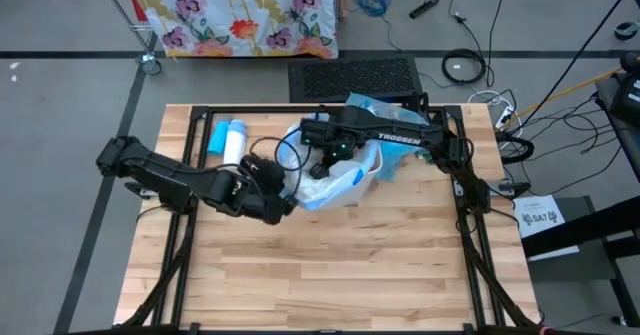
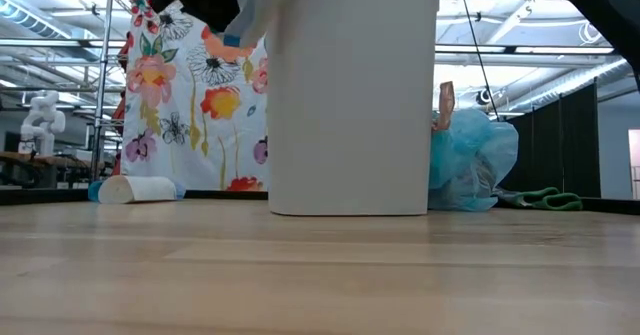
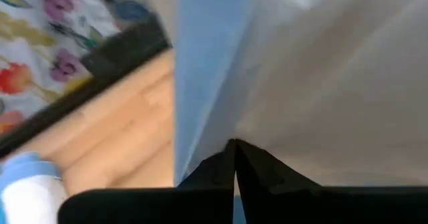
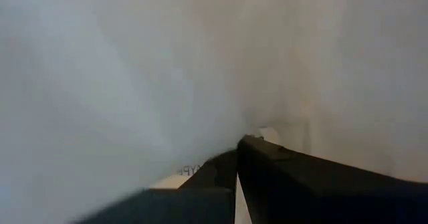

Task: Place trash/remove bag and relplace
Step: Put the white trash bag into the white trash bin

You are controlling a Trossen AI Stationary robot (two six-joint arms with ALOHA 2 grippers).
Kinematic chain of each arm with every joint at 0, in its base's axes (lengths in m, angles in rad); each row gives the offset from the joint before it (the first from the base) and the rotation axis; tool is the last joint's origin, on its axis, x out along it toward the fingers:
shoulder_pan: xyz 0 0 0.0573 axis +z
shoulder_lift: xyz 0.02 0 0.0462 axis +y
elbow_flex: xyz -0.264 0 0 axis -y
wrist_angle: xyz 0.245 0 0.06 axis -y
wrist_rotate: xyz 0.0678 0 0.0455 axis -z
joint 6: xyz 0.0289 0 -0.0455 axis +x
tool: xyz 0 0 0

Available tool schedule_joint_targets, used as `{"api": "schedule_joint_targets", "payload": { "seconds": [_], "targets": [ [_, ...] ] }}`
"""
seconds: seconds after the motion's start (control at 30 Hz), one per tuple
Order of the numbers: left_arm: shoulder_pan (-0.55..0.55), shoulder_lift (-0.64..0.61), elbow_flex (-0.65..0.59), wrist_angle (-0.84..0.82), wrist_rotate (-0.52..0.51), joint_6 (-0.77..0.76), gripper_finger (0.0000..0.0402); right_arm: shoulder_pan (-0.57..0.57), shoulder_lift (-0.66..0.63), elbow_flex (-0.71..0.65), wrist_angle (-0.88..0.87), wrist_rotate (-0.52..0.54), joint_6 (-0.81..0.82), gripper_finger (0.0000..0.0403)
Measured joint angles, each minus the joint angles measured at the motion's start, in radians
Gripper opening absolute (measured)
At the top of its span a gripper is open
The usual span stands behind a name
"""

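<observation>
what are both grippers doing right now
left gripper: shut on the white bag, at its blue hem.
right gripper: shut on the white bag too.

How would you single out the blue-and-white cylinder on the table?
Start from the pale wooden table and go to its far left corner. The blue-and-white cylinder lies there on its side, left of the white plastic bag. It is rigid and smooth, not crumpled film.

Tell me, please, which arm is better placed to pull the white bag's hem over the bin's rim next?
Probably left. The left claw is shut on the white bag at its blue hem, beside the bin. The right claw is shut deeper in the white plastic.
</observation>
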Motion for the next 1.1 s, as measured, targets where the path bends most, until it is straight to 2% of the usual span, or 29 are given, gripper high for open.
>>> {"api": "schedule_joint_targets", "payload": {
  "seconds": [0.07,0.17,0.27,0.5,0.83,0.93,1.1],
  "targets": [
    [-0.004,0.000,-0.008,-0.002,-0.023,-0.013,0.0008,0.007,-0.005,0.000,0.000,-0.002,0.000,0.0000],
    [-0.011,0.000,-0.012,-0.003,0.043,-0.011,0.0008,0.018,-0.031,-0.002,-0.001,-0.003,0.000,0.0000],
    [-0.030,-0.013,-0.011,0.001,0.054,-0.016,0.0008,0.020,-0.072,-0.002,0.005,-0.001,0.008,0.0000],
    [-0.056,-0.127,0.020,0.047,0.052,0.020,0.0008,0.020,-0.198,-0.001,0.011,0.000,0.033,0.0000],
    [-0.055,-0.223,0.052,0.256,0.063,0.226,0.0008,0.040,-0.355,0.000,0.157,-0.001,0.037,0.0000],
    [-0.055,-0.234,0.069,0.276,0.104,0.247,0.0008,0.053,-0.393,0.000,0.175,0.000,0.051,0.0000],
    [-0.055,-0.262,0.073,0.226,0.229,0.227,0.0008,0.074,-0.436,0.000,0.169,0.009,0.053,0.0000]
  ]
}}
